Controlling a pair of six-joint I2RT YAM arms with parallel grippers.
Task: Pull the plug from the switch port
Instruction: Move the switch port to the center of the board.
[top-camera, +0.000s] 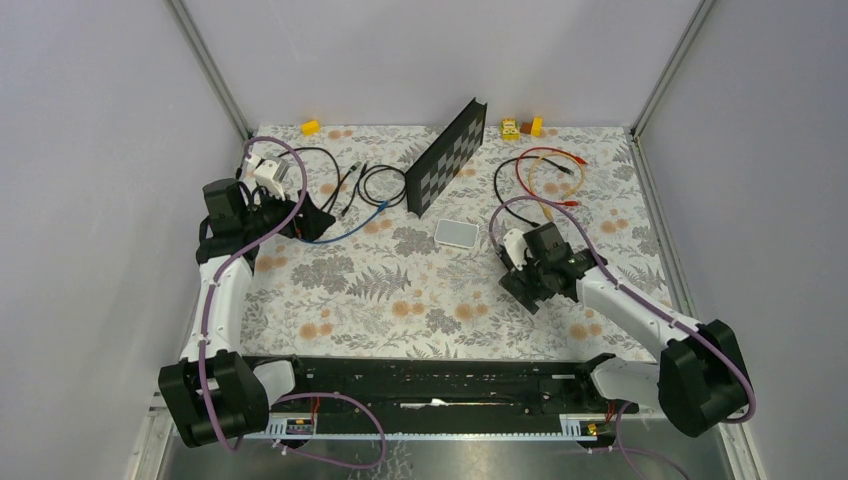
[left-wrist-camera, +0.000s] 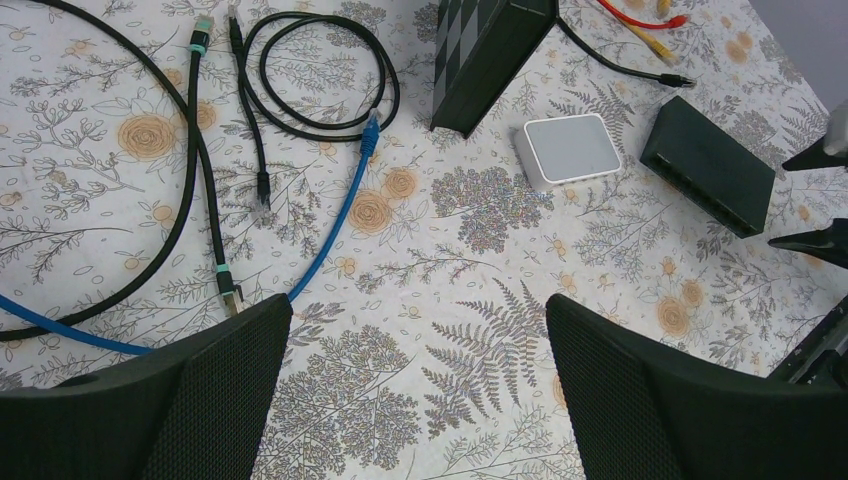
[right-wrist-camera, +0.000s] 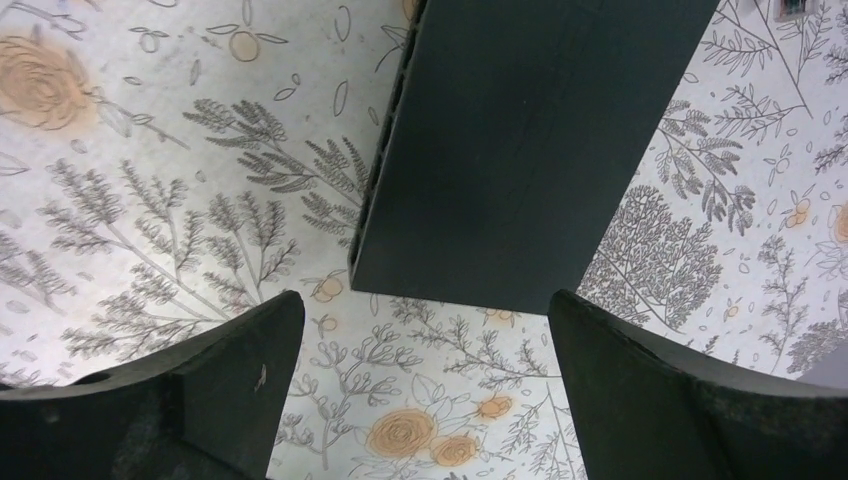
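Floral cloth below. R gripper: jaws apart, over switch, centre-right of top view. L gripper: apart too, upper left near blue cable. Can't spot plug in ports, so could clamp box itself and drag it off.

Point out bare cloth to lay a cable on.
Widest bare patch: near-centre cloth, between the pad, the left gripper, the right gripper and the near edge. Crowded: black and blue cables back left, red cables back right, the switch by the right gripper.

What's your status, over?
Left gripper open, near loose cables. Right gripper open above the switch, nothing between them. No plug seen in its ports.
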